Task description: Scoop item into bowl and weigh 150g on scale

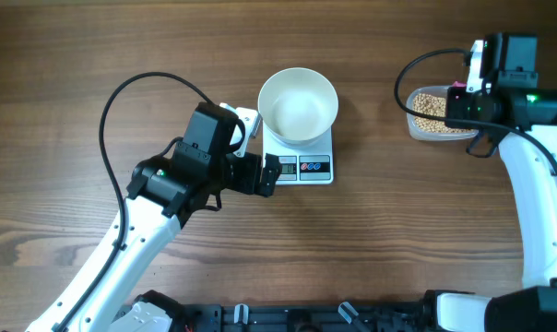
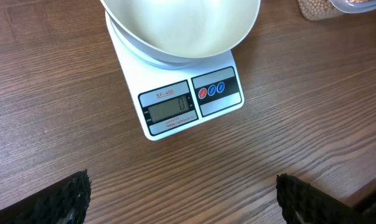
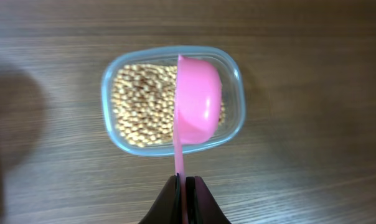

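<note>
The white bowl (image 1: 297, 103) stands empty on the small white scale (image 1: 302, 168), whose display and buttons (image 2: 191, 102) face my left gripper. My left gripper (image 2: 185, 202) hovers open just in front of the scale, holding nothing; its dark fingers (image 2: 63, 199) flank bare wood. At the far right, tan beans (image 3: 138, 109) fill a clear plastic tub (image 3: 235, 81). My right gripper (image 3: 183, 186) is shut on the thin handle of a pink scoop (image 3: 197, 99), whose cup hangs over the tub's right half. I cannot tell whether the scoop holds beans.
The tub (image 1: 435, 115) sits about a hand's width right of the scale, partly under the right wrist. A black cable loops over the table behind the left arm (image 1: 159, 180). Bare wood lies between the scale and the tub.
</note>
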Motion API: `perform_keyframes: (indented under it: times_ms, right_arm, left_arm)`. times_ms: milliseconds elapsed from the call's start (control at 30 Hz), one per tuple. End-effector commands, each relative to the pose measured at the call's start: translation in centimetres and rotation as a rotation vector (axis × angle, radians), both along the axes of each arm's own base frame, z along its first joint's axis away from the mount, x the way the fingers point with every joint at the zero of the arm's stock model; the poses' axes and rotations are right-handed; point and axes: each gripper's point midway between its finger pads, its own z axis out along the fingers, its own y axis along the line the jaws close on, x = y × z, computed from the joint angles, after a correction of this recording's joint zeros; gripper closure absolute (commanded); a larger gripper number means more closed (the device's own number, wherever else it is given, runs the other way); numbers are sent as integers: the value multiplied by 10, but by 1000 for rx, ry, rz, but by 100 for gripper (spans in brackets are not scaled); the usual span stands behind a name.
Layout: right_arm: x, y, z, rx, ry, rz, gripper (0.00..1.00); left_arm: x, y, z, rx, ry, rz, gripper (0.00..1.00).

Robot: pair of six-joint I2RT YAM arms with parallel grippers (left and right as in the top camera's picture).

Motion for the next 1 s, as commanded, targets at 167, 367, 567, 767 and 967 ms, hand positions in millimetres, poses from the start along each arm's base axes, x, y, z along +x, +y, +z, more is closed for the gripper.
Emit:
perform_keyframes:
  times_ms: [167,367,567,767,967]
  right_arm:
    - [6,-13,-26,-61,90,-33,96]
    - [10,-14,-30,-71,98,-11,96]
    - [8,-10,-46,-16,144,-1,96]
    - [4,-11,-52,156,143,4,96]
    - [0,-15,-53,230,147,20,96]
  left_arm:
    - [-1,-2,4,-4,-17,-19,0]
    - [-1,-2,4,-4,-17,-19,0]
    - [-1,-2,4,-4,-17,-19,0]
    - [-1,-2,4,-4,-17,-19,0]
    - [-1,-2,4,-4,-17,-19,0]
